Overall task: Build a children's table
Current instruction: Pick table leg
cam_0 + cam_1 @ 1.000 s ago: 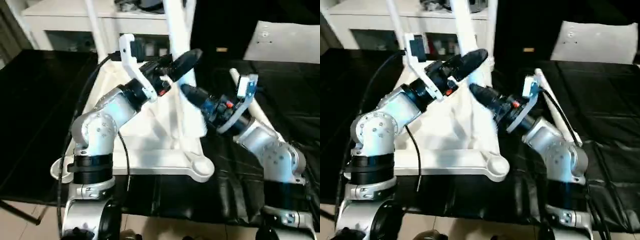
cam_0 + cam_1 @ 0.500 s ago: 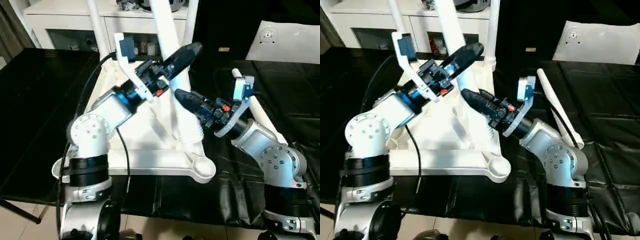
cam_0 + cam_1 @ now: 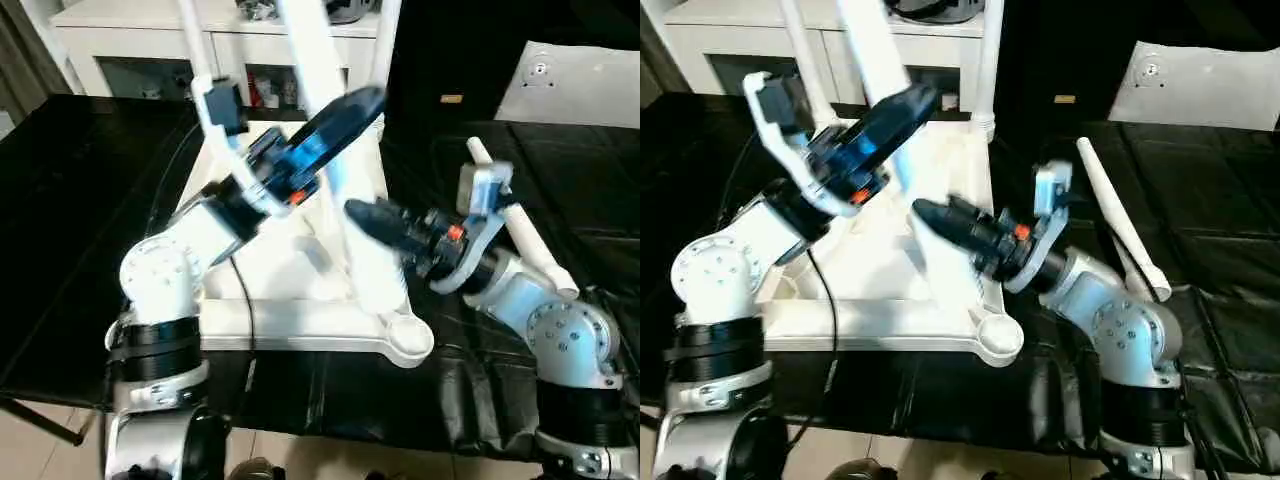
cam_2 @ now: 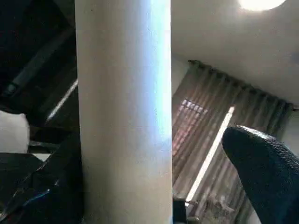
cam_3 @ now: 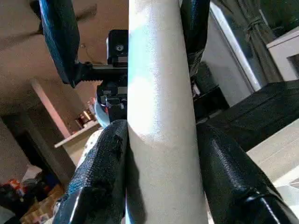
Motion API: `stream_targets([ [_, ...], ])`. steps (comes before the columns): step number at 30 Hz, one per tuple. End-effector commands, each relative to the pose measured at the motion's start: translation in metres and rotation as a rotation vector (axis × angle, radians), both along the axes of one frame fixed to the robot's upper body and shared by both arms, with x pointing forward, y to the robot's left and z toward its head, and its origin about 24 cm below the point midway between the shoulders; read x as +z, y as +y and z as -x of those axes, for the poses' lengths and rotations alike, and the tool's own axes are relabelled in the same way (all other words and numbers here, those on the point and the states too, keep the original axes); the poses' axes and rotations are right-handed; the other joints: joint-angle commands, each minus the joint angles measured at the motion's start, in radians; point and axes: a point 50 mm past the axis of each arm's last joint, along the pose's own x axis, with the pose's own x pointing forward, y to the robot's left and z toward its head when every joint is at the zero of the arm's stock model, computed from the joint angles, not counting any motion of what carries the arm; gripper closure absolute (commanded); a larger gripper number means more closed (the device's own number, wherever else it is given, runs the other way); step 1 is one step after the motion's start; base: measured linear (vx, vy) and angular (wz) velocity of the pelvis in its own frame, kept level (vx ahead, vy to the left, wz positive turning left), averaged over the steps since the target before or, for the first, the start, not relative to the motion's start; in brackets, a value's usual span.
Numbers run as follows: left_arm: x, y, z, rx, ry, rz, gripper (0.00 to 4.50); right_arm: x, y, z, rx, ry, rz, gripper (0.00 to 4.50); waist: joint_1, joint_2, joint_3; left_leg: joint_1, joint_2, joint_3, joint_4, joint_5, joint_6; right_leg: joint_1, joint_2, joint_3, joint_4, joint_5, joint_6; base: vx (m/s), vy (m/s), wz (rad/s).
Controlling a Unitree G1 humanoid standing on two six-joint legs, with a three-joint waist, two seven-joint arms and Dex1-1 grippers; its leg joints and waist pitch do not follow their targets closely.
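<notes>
Two grippers work on one leg (image 3: 345,215) that is held tilted above the upturned tabletop (image 3: 290,315), which lies on the black-covered work table (image 3: 90,230). Nearest, at the tabletop's near right corner, a round socket (image 3: 405,335) is empty. Just behind it the right gripper (image 3: 935,218) is clamped on the lower part of the leg: the right wrist view has a black finger (image 5: 105,158) pressed against each side of the white tube. Higher up, the left gripper (image 3: 335,120) stands wide open around the same leg, holding nothing. In the left wrist view the tube runs close by one finger while the other fingertip (image 4: 266,163) stands well apart from it. A loose leg (image 3: 1115,225) lies on the right of the work table, and two more legs rise at the tabletop's far corners in front of the white cabinet (image 3: 150,50).

My worry is the tilt: if the right gripper lets go before the leg is seated straight, I judge it could tip over, or jam crooked in its socket. The open left fingers could also knock the tube sideways.

The head views give the whole layout but hide the contact; the right wrist view shows the squeeze and the left the gap.
</notes>
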Motion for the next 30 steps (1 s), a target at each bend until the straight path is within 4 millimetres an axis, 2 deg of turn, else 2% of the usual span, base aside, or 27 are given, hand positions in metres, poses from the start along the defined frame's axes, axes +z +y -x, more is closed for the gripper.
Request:
stream_targets([
  [1,0.003,-0.001,0.005,-0.069,-0.032,0.028,0.36,0.001,0.0,0.002,0.009,0.0,0.002,2.67,0.002,-0.007,-0.075,0.015,0.078,-0.036,-0.069,-0.071,0.047,0.061,-0.115,0.078,-0.088,-0.343,-0.012,0.0,0.0,0.0],
  [6,0.001,0.005,0.005,-0.074,-0.067,0.053,0.36,0.001,-0.001,0.004,0.027,0.0,0.006,2.67,0.001,-0.008,-0.074,0.017,0.078,-0.036,-0.07,-0.078,0.042,0.062,-0.116,0.078,-0.089,-0.356,-0.009,0.0,0.0,0.0],
  [9,-0.004,0.007,0.005,-0.051,-0.133,-0.002,0.44,0.0,-0.001,0.006,0.04,0.001,0.01,2.67,0.001,-0.011,-0.071,0.018,0.075,-0.037,-0.074,-0.091,0.046,0.061,-0.116,0.078,-0.099,-0.391,0.015,0.0,0.0,0.0],
  [11,-0.01,0.007,0.004,-0.025,-0.191,-0.087,0.82,0.0,-0.001,0.007,0.05,0.0,0.016,2.67,0.0,-0.012,-0.069,0.022,0.076,-0.037,-0.076,-0.101,0.038,0.06,-0.117,0.078,-0.102,-0.41,0.027,0.0,0.0,0.0],
  [13,-0.013,0.007,0.001,0.012,-0.217,-0.138,0.92,-0.001,-0.001,0.007,0.052,-0.001,0.025,2.67,0.0,-0.011,-0.071,0.023,0.075,-0.037,-0.076,-0.095,0.035,0.06,-0.115,0.079,-0.101,-0.41,0.044,0.0,0.0,0.0],
  [16,-0.013,0.009,-0.002,0.049,-0.237,-0.162,1.27,-0.002,0.0,0.008,0.057,0.001,0.03,2.67,0.0,-0.011,-0.073,0.021,0.079,-0.037,-0.076,-0.09,0.029,0.063,-0.119,0.078,-0.095,-0.391,0.027,0.0,0.0,0.0],
  [19,-0.013,0.011,-0.001,0.036,-0.251,-0.168,1.38,-0.003,-0.001,0.008,0.061,0.001,0.035,2.67,0.001,-0.012,-0.073,0.02,0.077,-0.035,-0.074,-0.082,0.034,0.063,-0.119,0.079,-0.094,-0.38,0.011,0.0,0.0,0.0],
  [21,-0.015,0.012,0.0,0.02,-0.251,-0.177,1.63,-0.003,-0.001,0.008,0.065,-0.001,0.041,2.67,0.002,-0.011,-0.073,0.019,0.077,-0.035,-0.074,-0.076,0.036,0.064,-0.119,0.079,-0.092,-0.378,0.005,0.0,0.0,0.0],
  [24,-0.019,0.012,0.0,0.012,-0.261,-0.184,1.73,-0.004,-0.001,0.008,0.066,-0.003,0.046,2.67,0.0,-0.01,-0.074,0.02,0.081,-0.037,-0.074,-0.077,0.038,0.062,-0.119,0.079,-0.089,-0.363,-0.004,0.0,0.0,0.0],
  [30,-0.021,0.011,0.0,0.012,-0.272,-0.188,2.21,-0.004,-0.002,0.008,0.064,-0.006,0.051,2.67,0.002,-0.011,-0.073,0.02,0.081,-0.036,-0.074,-0.082,0.034,0.063,-0.121,0.08,-0.089,-0.366,-0.013,0.0,0.0,0.0],
])
